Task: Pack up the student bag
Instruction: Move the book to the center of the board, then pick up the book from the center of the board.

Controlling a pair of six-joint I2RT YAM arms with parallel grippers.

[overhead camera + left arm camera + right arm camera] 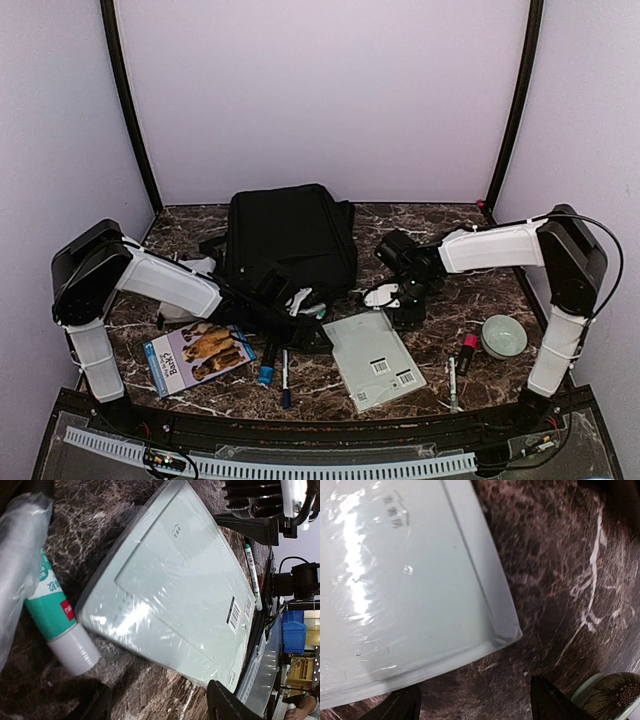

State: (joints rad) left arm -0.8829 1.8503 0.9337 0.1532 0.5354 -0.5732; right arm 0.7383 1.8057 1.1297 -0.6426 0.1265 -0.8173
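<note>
Student bag (290,240) lies flat toward the back of the dark marbled table (440,225), roughly centred, its black straps trailing off the near-left corner. It is the biggest item on the table, and nothing rests on top of it.

Both arms reach inward in front of the bag. The left gripper (157,692) hangs low just past the bag's near edge, its fingers spread apart with nothing between them. The right gripper (475,687) hovers over the far right corner of a pale grey plastic-wrapped packet (375,360), its fingers also parted and empty.

That packet lies flat in front of the bag, near the middle of the table, with barcode stickers at its near end. A book with dogs on its cover (198,352) sits at the near left, well apart from the packet. A pale green bowl (503,336) stands at the near right.

A green-and-white tube (55,620) lies just beside the packet's left edge; whether they touch is unclear. A blue-capped marker (266,365) and a thin pen (285,375) lie between the book and the packet. A green-tipped marker (452,380) lies to the packet's right, with a small red-and-black stick (466,352) between it and the bowl.
</note>
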